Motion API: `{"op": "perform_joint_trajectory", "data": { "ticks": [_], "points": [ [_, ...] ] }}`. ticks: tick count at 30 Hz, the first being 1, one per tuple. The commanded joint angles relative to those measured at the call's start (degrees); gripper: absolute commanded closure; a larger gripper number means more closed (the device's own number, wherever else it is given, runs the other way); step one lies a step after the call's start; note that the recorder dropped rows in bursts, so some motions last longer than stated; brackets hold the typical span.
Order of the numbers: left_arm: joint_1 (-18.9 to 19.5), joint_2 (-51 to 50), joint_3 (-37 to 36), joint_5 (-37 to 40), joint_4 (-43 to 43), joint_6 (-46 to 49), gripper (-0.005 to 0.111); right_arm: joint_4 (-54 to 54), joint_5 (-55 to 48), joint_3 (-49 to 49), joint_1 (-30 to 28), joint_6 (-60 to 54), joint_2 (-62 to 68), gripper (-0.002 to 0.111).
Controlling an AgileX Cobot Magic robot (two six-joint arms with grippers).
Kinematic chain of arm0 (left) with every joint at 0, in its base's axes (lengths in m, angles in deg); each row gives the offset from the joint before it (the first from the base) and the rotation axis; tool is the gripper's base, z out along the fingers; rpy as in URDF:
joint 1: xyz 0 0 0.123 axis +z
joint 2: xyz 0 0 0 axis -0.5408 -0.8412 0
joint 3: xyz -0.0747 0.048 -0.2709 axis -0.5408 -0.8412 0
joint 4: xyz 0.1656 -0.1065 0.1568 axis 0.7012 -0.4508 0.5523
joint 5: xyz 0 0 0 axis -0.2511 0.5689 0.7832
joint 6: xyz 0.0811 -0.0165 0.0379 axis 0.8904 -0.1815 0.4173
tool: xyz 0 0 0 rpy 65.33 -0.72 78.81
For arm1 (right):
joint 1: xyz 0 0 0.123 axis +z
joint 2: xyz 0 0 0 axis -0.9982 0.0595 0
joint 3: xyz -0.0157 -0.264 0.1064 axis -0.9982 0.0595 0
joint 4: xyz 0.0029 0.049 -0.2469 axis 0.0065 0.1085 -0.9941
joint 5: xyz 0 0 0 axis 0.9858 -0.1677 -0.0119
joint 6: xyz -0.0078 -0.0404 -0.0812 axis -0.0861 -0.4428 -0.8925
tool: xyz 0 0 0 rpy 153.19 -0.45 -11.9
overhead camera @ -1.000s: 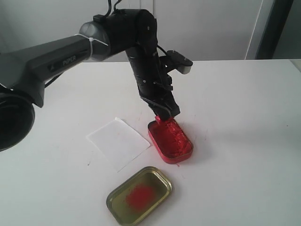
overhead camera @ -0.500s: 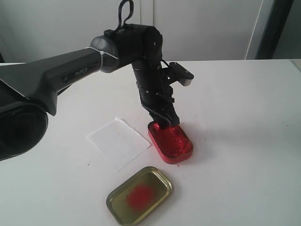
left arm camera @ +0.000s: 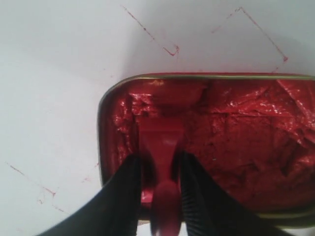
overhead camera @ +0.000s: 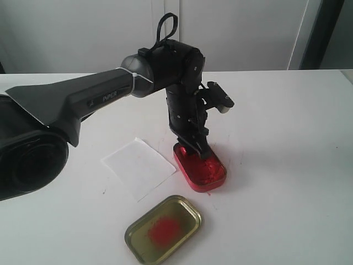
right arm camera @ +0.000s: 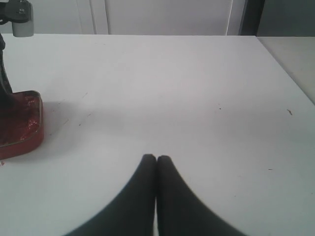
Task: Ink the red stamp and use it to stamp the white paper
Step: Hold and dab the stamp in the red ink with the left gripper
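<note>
My left gripper is shut on the handle of the red stamp, whose base end is down in the paste at the far-left end of the red ink tin. From the exterior view the stamp itself is hidden behind the fingers. The white paper lies flat just left of the tin, apart from it. My right gripper is shut with nothing in it, high over bare table well to the right of the tin.
A gold tin lid with a red smear lies near the front edge, below the paper. Faint red marks stain the white tabletop beside the tin. The left arm stretches in from the left.
The left arm has swung further over the table and its wrist has turned, carrying the gripper down and a little forward into the tin's far end.
</note>
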Motion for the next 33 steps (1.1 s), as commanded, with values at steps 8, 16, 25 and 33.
{"op": "perform_joint_trajectory", "data": {
  "ticks": [8, 16, 25, 33],
  "points": [
    [-0.13, -2.95, 0.25, 0.66, -0.02, 1.52, 0.107, -0.33, 0.81, 0.26, 0.03, 0.02, -0.20, 0.108],
    [-0.13, -5.64, 0.12, 0.87, -0.02, 1.67, 0.107, -0.33, 0.81, 0.26, 0.03, 0.02, -0.20, 0.108],
    [-0.13, -7.66, 0.03, 0.72, -0.02, 1.93, 0.107, -0.33, 0.81, 0.26, 0.03, 0.02, -0.20, 0.108],
    [-0.13, -8.94, 0.03, 0.83, -0.02, 1.93, 0.107, -0.33, 0.81, 0.26, 0.03, 0.02, -0.20, 0.108]
  ]
}}
